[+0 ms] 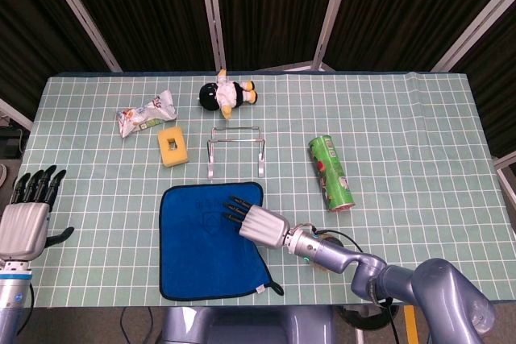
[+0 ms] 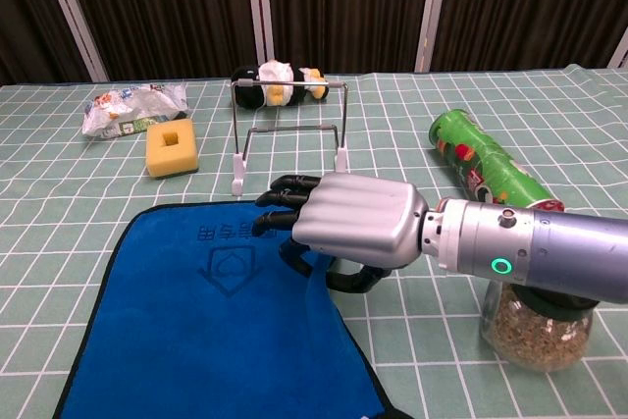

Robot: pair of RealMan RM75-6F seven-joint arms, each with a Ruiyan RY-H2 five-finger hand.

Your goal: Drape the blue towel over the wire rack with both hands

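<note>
The blue towel [image 1: 201, 251] [image 2: 196, 331] lies flat on the table near the front edge, just in front of the wire rack [image 1: 234, 147] [image 2: 289, 130]. My right hand [image 1: 256, 219] [image 2: 343, 228] rests on the towel's far right corner, fingers pointing left. Its thumb curls under the right edge, and the cloth is pinched and raised into a fold there. My left hand [image 1: 31, 217] hovers open at the table's left edge, well apart from the towel, and shows only in the head view.
A green can [image 1: 331, 172] [image 2: 481, 159] lies right of the rack. A yellow sponge [image 1: 172, 147] [image 2: 171, 147], a snack packet [image 1: 145, 112] and a penguin plush [image 1: 226, 94] sit behind and left. A grain jar [image 2: 535, 326] stands under my right forearm.
</note>
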